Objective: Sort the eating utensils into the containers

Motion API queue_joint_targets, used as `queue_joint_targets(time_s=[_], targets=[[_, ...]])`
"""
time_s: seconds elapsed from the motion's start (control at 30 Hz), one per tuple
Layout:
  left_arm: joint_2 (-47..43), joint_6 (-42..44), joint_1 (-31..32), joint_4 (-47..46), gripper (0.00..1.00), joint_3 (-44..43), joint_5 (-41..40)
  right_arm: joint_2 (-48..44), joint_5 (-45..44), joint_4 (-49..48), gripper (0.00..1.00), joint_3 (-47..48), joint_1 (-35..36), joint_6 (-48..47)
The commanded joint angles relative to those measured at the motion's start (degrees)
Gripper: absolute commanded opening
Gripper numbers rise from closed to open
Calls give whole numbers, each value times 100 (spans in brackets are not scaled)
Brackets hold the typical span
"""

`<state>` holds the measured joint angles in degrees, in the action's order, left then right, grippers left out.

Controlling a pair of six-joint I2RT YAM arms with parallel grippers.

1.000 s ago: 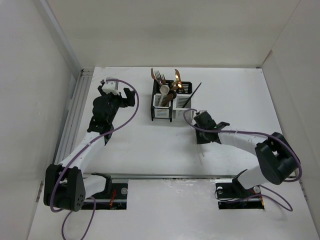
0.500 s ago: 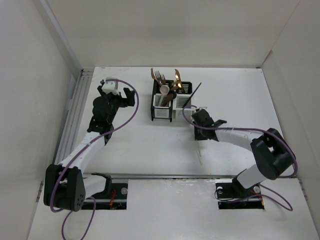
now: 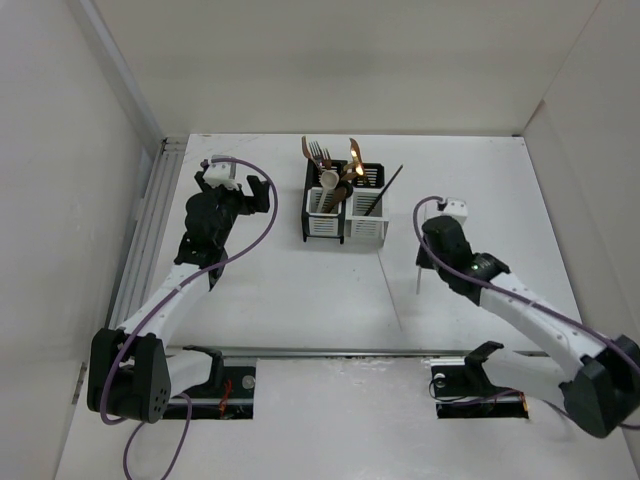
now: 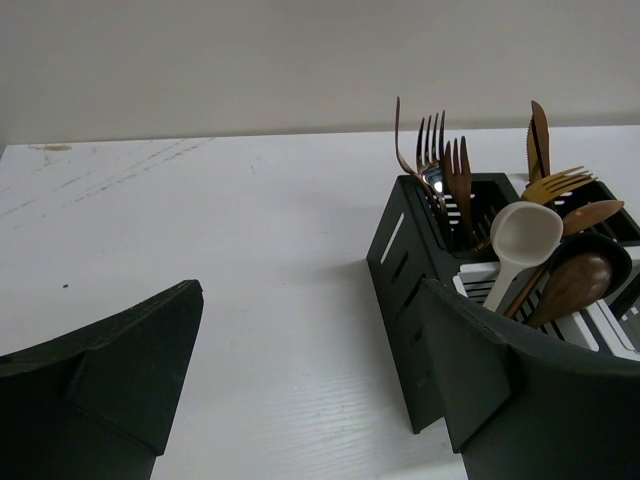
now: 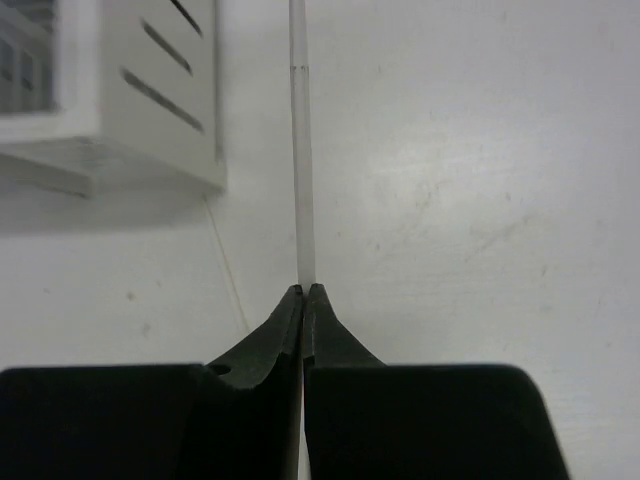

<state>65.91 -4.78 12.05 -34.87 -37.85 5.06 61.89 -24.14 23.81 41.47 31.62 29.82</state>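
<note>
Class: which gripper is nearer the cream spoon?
Left. The left gripper sits open just left of the caddies, on the side holding the cream spoon. The right gripper, shut on a white chopstick, is off to their right.

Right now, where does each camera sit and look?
Top external: above, behind the arms, looking down at the table; both arms show.
Left wrist: on the left arm, facing the caddies; open left gripper shows.
Right wrist: looks along the shut right gripper pinching a white chopstick.
Shared: top and left wrist both see the caddies.
</note>
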Motion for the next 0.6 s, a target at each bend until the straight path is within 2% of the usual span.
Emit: queue_joint_targets(time_s=[0.0,0.07,0.1,0.17,0.2,0.23,0.3,0.33,0.4,0.57], targets=[[-193,38,25,-213,87,67,-40,-684,-513,-823,0,247,-33,-598],[-193,38,25,-213,87,67,-40,-932,-626,-1542,0,108,-33,-942],[-193,38,25,-213,87,67,-40,-1003,-749,-2321,0,107,-33,-1230],[-140,38,25,-213,87,14,-40,-916,-750,-3177,0,54,-33,-1574],[-140,38,25,-213,87,14,12,-811,-750,-4147,0,54,-33,-1776],[-140,38,25,-213,87,-38,13,-505,-654,-4687,0,54,-33,-2196],[-88,38,25,-143,87,-100,13,-100,-355,-5699,0,106,-33,-2515],[-87,99,25,-82,87,-100,13,389,-267,-6408,0,202,-33,-2630],[-35,152,25,-20,87,-152,13,910,-22,-6870,0,474,-33,-2894],[18,266,25,156,87,-206,-40,2394,646,-8101,0,1073,-33,-2702]])
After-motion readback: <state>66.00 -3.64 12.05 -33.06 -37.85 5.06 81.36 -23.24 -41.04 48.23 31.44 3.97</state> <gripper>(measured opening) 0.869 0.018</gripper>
